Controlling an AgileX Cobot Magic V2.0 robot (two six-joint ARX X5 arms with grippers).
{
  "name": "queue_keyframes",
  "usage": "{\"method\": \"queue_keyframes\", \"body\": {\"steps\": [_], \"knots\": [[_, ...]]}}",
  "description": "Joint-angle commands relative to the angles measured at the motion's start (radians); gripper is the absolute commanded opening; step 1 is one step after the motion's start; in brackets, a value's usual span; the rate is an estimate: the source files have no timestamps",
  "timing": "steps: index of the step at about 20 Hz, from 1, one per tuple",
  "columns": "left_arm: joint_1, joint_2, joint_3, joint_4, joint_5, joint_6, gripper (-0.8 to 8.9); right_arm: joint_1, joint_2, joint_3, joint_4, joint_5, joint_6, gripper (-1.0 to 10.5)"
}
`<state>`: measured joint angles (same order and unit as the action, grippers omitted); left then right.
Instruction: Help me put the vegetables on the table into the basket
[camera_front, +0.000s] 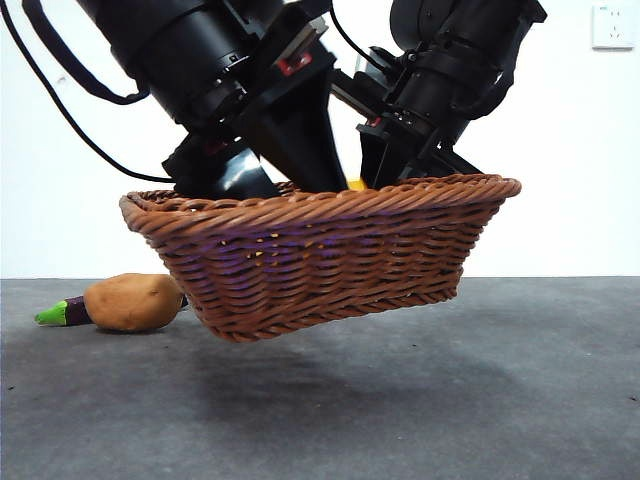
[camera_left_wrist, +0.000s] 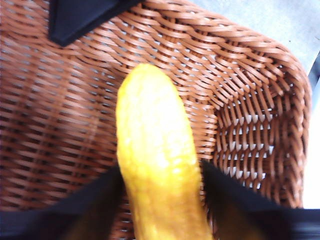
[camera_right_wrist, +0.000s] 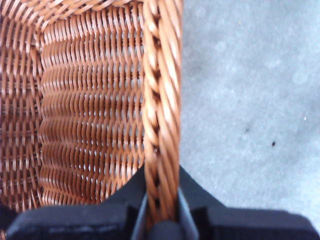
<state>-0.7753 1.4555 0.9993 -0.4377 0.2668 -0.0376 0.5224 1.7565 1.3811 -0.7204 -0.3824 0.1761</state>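
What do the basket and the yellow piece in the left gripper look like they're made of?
Basket: woven brown wicker, slightly glossy; braided rim and gaps between strands show. Yellow vegetable, held by the left gripper: smooth, faintly bumpy, shiny skin, probably plastic or rubber; the view is blurred.

brown wicker basket (camera_front: 320, 260) lifted clear of dark grey table (camera_front: 480, 400), tilted. bumpy yellow lump (camera_left_wrist: 157, 165) held over basket's inside. tan potato (camera_front: 132, 302) on table beside basket, purple eggplant (camera_front: 62, 313) partly hidden behind it.
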Motion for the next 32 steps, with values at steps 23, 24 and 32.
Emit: {"method": "queue_keyframes", "body": {"steps": [23,24,32], "knots": [[0.517,0.088,0.282,-0.212,-0.206,0.77,6.29,-0.414,-0.374,0.002,-0.206,-0.126,-0.193,-0.1],[0.518,0.13,0.282,-0.183,-0.206,0.779,6.29,-0.414,-0.373,0.002,-0.211,-0.126,-0.197,-0.1],[0.546,0.335,0.286,-0.04,-0.207,0.855,6.29,-0.414,-0.373,0.002,-0.247,-0.127,-0.23,-0.1]]}}
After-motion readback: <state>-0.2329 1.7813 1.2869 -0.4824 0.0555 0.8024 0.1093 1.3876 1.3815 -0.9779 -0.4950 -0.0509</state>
